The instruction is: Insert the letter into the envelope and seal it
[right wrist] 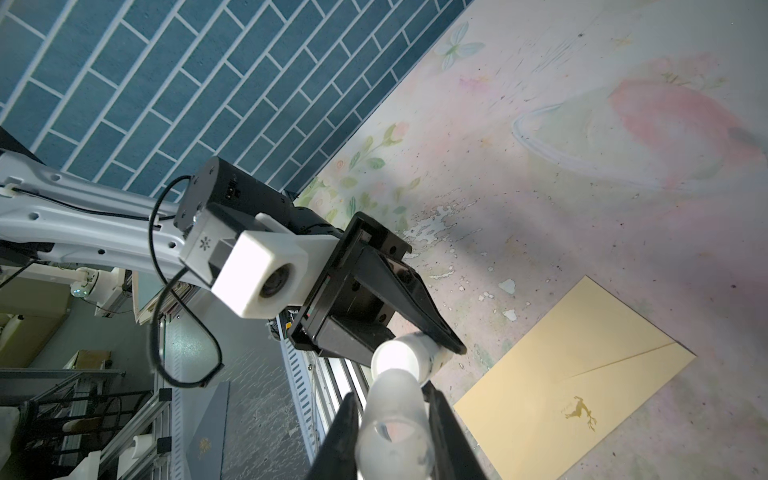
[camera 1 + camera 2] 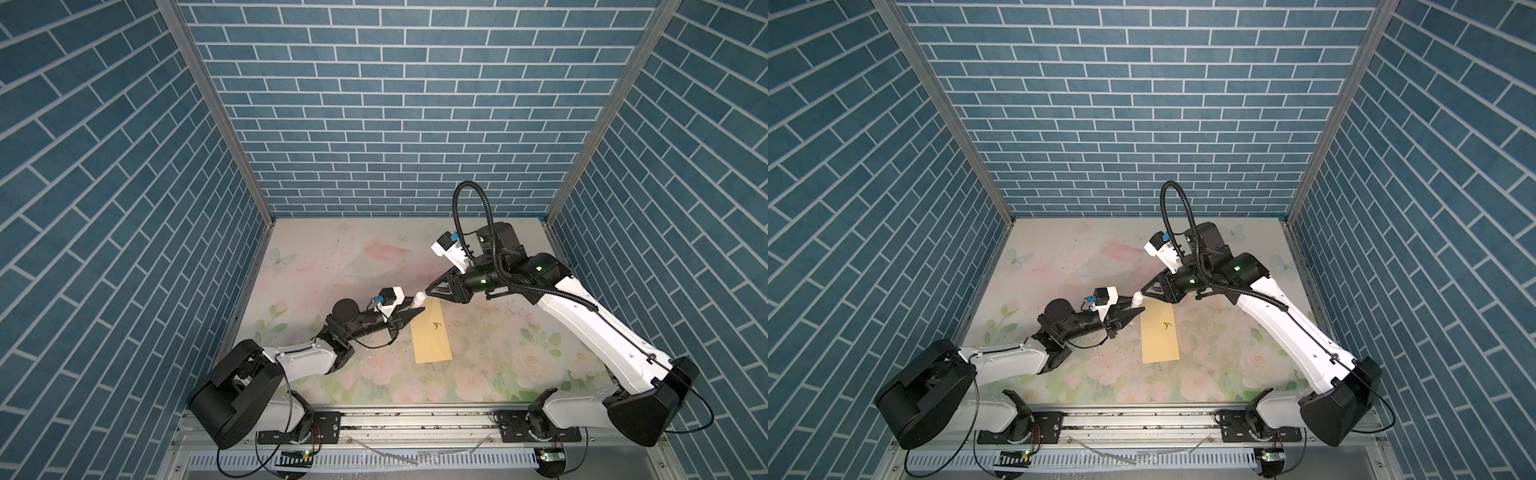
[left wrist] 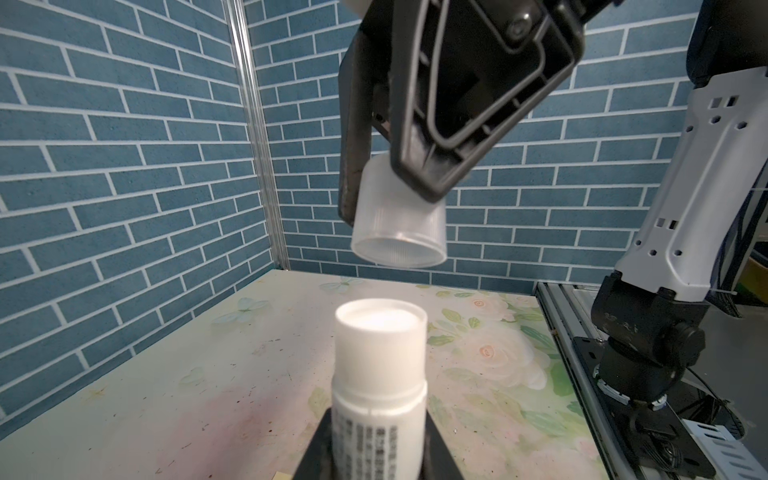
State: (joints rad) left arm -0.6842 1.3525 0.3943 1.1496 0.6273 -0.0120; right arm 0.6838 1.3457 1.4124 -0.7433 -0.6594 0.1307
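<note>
Just apart: the right claw [image 3: 390, 195] pinches the cap [image 3: 399, 232], mouth facing the tube [image 3: 380, 365] clamped in the left claw [image 3: 379, 415].

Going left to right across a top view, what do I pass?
The left arm base → left gripper holding the glue stick → right gripper holding its cap → right arm base; envelope overlaps the grippers, left out.

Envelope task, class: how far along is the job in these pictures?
No letter shows; the envelope lies flat, flap down, so it is probably inside. In hand: left gripper holds the glue stick, right gripper its cap, apart. Whether the flap is glued yet, I cannot tell.
</note>
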